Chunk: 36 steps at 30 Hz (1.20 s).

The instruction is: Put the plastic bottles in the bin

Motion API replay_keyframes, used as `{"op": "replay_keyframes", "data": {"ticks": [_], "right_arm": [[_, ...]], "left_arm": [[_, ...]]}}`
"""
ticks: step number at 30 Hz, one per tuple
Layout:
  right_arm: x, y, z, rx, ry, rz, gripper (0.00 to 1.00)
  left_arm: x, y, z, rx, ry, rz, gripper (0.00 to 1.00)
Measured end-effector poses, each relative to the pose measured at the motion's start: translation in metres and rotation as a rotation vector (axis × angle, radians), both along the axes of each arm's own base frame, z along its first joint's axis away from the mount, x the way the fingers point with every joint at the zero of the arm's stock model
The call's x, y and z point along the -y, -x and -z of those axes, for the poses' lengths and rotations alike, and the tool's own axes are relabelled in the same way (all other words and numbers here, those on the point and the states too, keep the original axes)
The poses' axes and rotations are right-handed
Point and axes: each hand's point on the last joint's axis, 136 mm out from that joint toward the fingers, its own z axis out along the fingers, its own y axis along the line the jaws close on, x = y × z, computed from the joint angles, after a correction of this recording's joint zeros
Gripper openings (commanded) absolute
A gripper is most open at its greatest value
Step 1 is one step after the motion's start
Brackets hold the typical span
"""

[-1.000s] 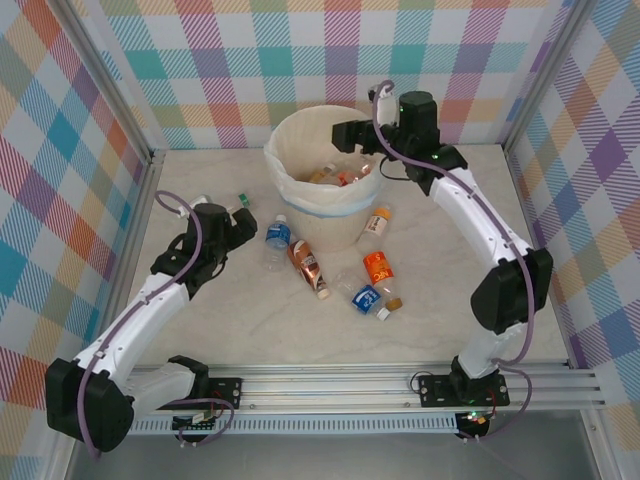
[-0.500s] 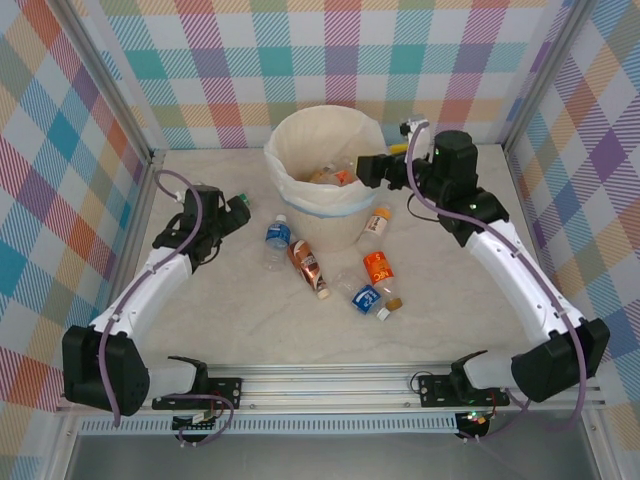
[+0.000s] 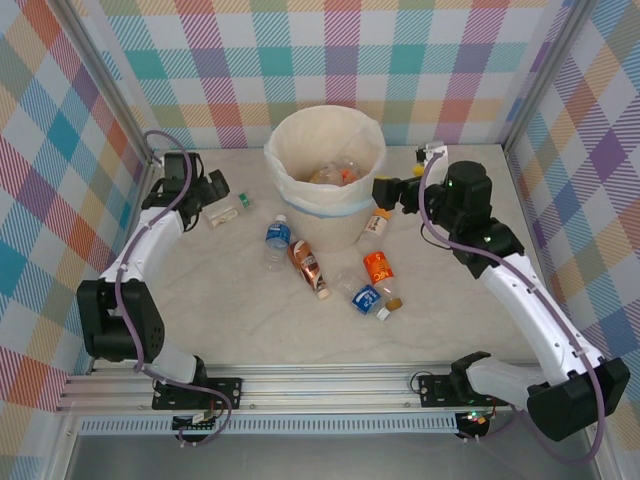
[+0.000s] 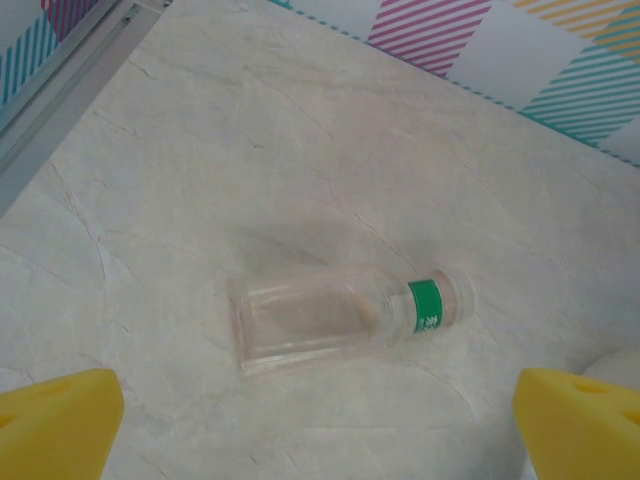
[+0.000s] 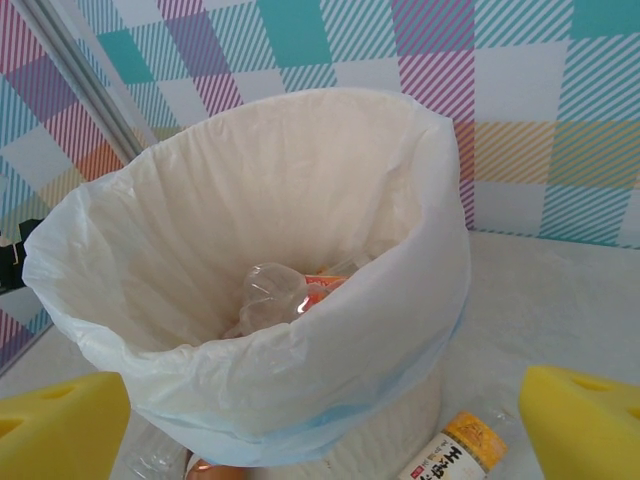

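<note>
At the far left corner of the bench [image 3: 220, 300], seen from above, my left fingers [image 3: 218, 188] hang spread and empty beside a green-banded bottle [image 3: 230, 208]. The bin [image 3: 345, 228] stands mid-bench at the far edge. My right fingers [image 3: 383, 189], parted and empty, hover by its right side. Five loose bottles [image 3: 308, 265] lie in front of the bin.

From my left wrist, the green-banded bottle [image 4: 340, 320] lies flat between my wide pads [image 4: 55, 425], with bare bench all round and the frame rail [image 4: 60, 80] well apart. I judge this the pickup step: descend, then close across the body.

From my right wrist, the bin's rim [image 5: 440, 200] is near, with bottles inside [image 5: 275, 295]. An orange-capped bottle [image 5: 450, 455] lies just beside the bin's wall, so there is little room on that side.
</note>
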Motion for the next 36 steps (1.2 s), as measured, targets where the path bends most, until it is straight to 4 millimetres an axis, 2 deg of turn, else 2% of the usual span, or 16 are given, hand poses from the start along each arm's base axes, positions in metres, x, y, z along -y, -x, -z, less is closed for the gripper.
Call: {"op": "replay_keyframes", "data": {"ticks": [4, 9, 13, 17, 30, 34, 36], "right_arm": [[0.005, 0.002, 0.004, 0.002, 0.011, 0.018, 1.00], [0.009, 0.003, 0.014, -0.009, 0.025, 0.035, 1.00], [0.011, 0.003, 0.020, -0.021, 0.034, 0.045, 1.00], [0.012, 0.003, 0.023, -0.028, 0.037, 0.052, 1.00], [0.012, 0.003, 0.025, -0.044, 0.020, 0.062, 1.00], [0.012, 0.003, 0.028, -0.057, 0.012, 0.066, 1.00], [0.012, 0.003, 0.032, -0.066, 0.010, 0.067, 1.00]], "left_arm": [[-0.017, -0.012, 0.009, -0.024, -0.007, 0.016, 1.00], [-0.041, -0.032, 0.042, -0.081, 0.102, 0.044, 1.00], [-0.048, -0.045, 0.069, -0.122, 0.179, 0.074, 1.00], [-0.038, -0.051, 0.088, -0.150, 0.238, 0.126, 1.00], [-0.005, -0.084, 0.125, -0.097, 0.457, 0.231, 1.00], [0.005, -0.083, 0.126, -0.061, 0.485, 0.267, 1.00], [0.012, -0.072, 0.132, -0.061, 0.505, 0.277, 1.00]]}}
